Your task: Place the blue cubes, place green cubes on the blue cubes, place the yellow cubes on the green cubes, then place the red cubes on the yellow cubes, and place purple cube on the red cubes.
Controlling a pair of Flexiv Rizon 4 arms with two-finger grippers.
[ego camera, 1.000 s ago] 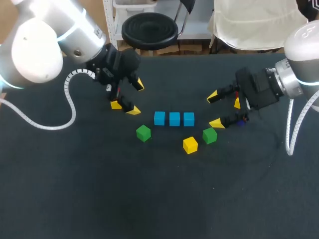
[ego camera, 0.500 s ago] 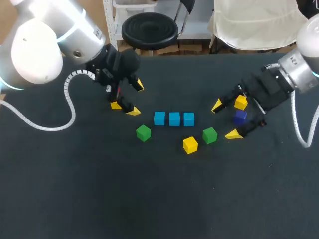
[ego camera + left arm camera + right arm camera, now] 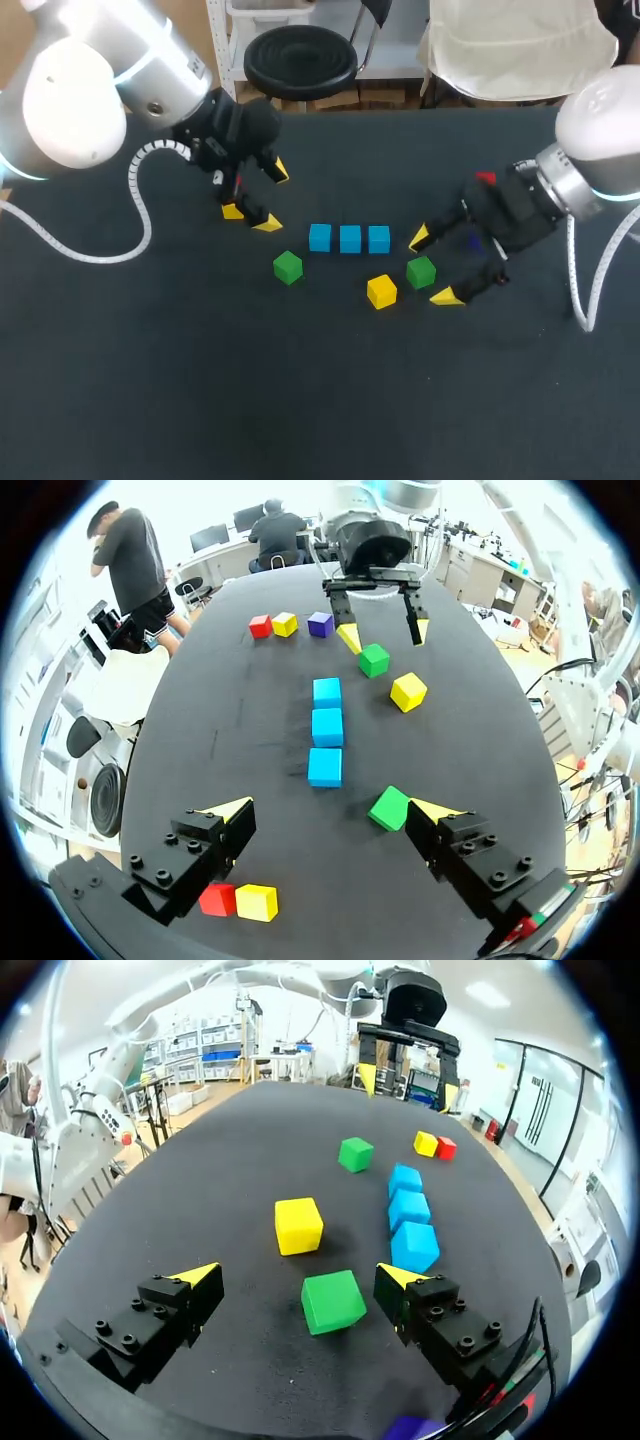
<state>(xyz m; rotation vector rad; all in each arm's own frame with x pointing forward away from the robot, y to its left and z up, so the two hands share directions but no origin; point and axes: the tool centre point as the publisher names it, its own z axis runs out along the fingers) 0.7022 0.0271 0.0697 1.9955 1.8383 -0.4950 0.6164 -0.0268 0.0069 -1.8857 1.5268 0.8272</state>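
Three blue cubes (image 3: 349, 238) lie in a row mid-table. My right gripper (image 3: 433, 267) is open and straddles a green cube (image 3: 421, 271), which the right wrist view shows as the green cube (image 3: 334, 1301) between the fingers, touched by neither. A yellow cube (image 3: 381, 291) lies just beside it. The other green cube (image 3: 288, 267) sits left of the row, near my open left gripper (image 3: 274, 197). In the left wrist view a red cube (image 3: 217, 899) and a yellow cube (image 3: 256, 902) lie under that gripper (image 3: 330, 810). Behind the right arm are a red cube (image 3: 260, 626), a yellow cube (image 3: 285, 624) and a purple cube (image 3: 320, 624).
The black table (image 3: 300, 400) is bare along its whole front half. A white cable (image 3: 140, 215) loops off my left arm over the table's left side.
My right gripper swung out to the right, then came back forward and left, and now stands astride the right green cube. The left arm and all the cubes kept still.
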